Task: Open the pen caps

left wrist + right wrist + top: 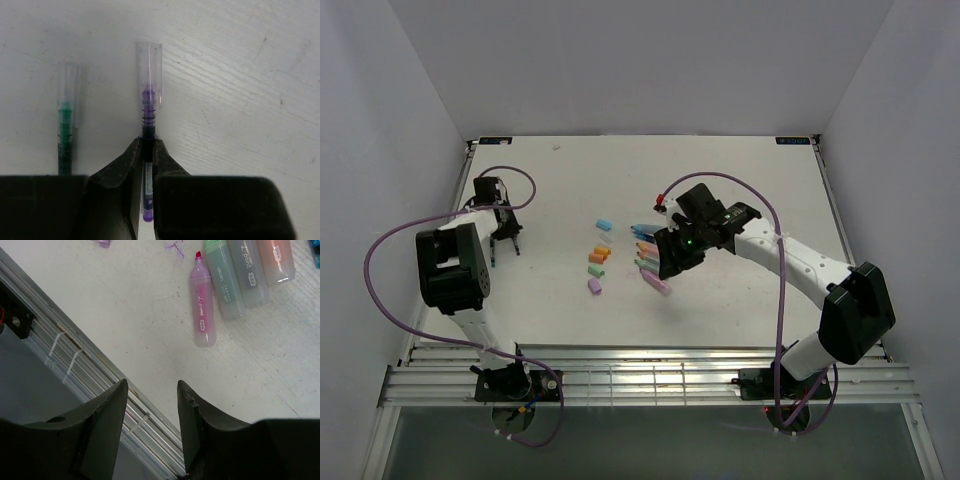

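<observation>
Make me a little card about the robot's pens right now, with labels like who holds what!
left gripper: shut on the thin purple pen
clear cap: on the purple pen's tip
green pen: beside the purple one, not held
right gripper: open, holding nothing
pink highlighter: uncapped, tip bare
loose caps: in a row between the two grippers

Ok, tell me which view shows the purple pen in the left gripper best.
Left wrist: the purple pen fills mid-frame, pinched in the left gripper, a clear cap over its tip. From the top external view it is too small to make out at that gripper. The right wrist view misses it entirely.
</observation>
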Controlling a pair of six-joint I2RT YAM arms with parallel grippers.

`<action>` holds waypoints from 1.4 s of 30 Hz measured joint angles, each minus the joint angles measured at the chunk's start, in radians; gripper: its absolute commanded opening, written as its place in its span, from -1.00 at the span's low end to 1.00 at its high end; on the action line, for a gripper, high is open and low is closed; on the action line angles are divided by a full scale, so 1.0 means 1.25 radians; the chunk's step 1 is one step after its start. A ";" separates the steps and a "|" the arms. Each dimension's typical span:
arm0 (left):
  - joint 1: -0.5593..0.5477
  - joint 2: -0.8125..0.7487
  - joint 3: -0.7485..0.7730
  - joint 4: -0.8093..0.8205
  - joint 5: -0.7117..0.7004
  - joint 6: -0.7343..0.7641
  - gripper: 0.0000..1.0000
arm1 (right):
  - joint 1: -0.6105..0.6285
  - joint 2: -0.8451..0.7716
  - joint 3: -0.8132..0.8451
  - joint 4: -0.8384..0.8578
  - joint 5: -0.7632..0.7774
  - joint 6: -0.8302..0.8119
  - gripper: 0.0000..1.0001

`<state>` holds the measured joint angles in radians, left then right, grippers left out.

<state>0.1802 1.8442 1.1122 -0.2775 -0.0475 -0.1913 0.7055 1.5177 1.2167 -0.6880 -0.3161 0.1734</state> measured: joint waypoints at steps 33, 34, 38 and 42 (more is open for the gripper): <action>-0.479 -0.461 -0.070 -0.062 0.253 -0.428 -1.00 | -0.111 -0.037 0.028 0.119 -0.226 0.207 0.07; -0.497 -0.466 -0.075 -0.062 0.253 -0.439 -1.00 | -0.113 -0.037 0.022 0.136 -0.238 0.216 0.08; -0.544 -0.473 -0.083 -0.058 0.253 -0.469 -1.00 | -0.114 -0.044 -0.007 0.194 -0.269 0.253 0.13; -0.563 -0.473 -0.083 -0.049 0.249 -0.485 -1.00 | -0.114 -0.056 -0.031 0.253 -0.299 0.287 0.13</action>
<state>-0.5240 1.2526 1.0088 -0.3382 0.2634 -0.7975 0.5629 1.4475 1.1778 -0.3717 -0.6899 0.5316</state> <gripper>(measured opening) 0.198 0.564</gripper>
